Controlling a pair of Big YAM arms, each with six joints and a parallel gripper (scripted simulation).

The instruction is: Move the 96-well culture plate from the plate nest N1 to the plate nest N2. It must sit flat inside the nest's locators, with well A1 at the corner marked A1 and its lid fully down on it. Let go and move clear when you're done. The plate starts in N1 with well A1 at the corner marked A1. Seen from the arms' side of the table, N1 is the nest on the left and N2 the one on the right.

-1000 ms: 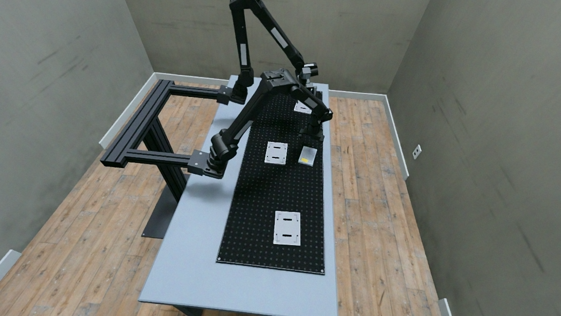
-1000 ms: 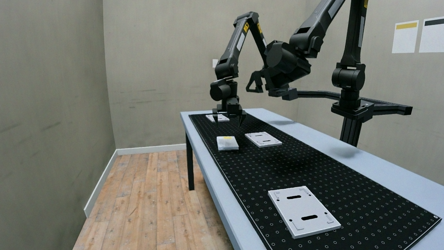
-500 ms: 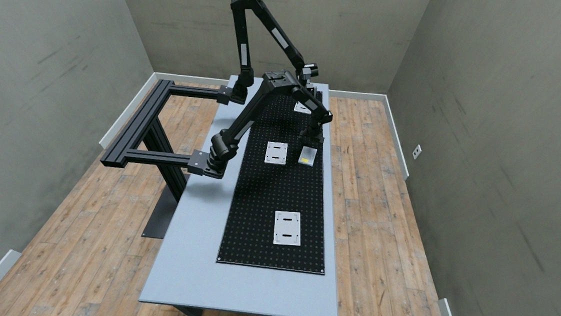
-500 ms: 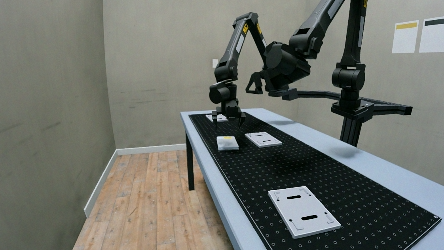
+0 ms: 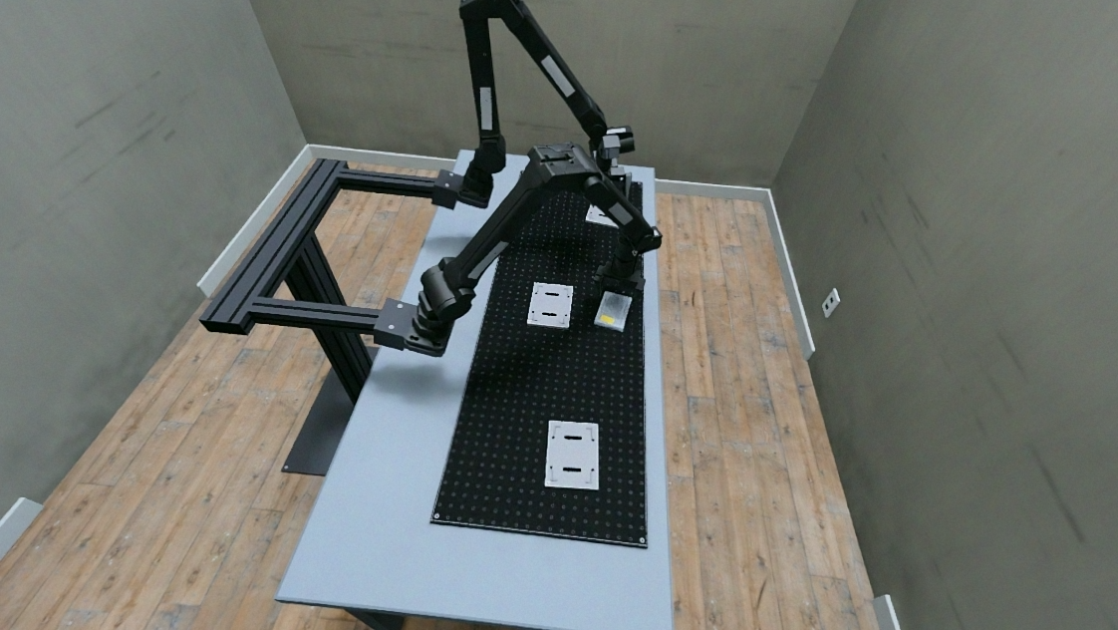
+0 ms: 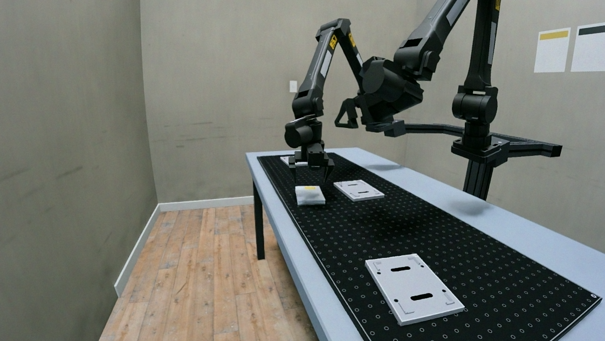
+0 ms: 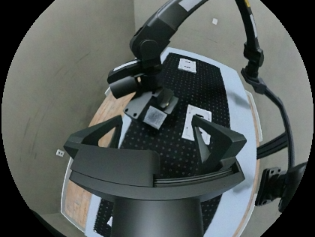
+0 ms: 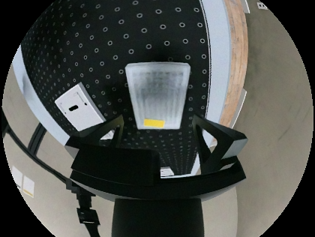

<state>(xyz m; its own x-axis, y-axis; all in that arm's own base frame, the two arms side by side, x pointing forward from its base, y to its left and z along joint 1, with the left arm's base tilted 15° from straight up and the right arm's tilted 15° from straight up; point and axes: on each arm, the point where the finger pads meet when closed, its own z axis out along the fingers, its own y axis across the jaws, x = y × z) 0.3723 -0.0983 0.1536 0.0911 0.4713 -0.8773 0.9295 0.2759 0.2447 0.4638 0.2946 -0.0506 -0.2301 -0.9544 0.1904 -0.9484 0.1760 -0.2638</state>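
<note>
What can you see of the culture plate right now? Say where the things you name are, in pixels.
The culture plate [image 5: 615, 306] [image 6: 309, 197] [image 7: 155, 118] [image 8: 159, 94] looks like cloudy, translucent plastic: rectangular, with a yellow label [image 5: 607, 319] [image 6: 310, 187] [image 8: 154, 123] at one end. It lies flat on the black board [image 5: 508, 375] [image 6: 359, 237] [image 7: 176, 161] [image 8: 146, 22], outside any nest. The open right gripper [image 5: 620, 287] [image 6: 310, 182] [image 7: 156, 106] [image 8: 157, 118] isn't gripping it. I can't tell whether the lid is fully seated.

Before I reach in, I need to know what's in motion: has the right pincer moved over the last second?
Yes: the right pincer has come slightly lower, judged against the middle nest in the exterior view.
</note>
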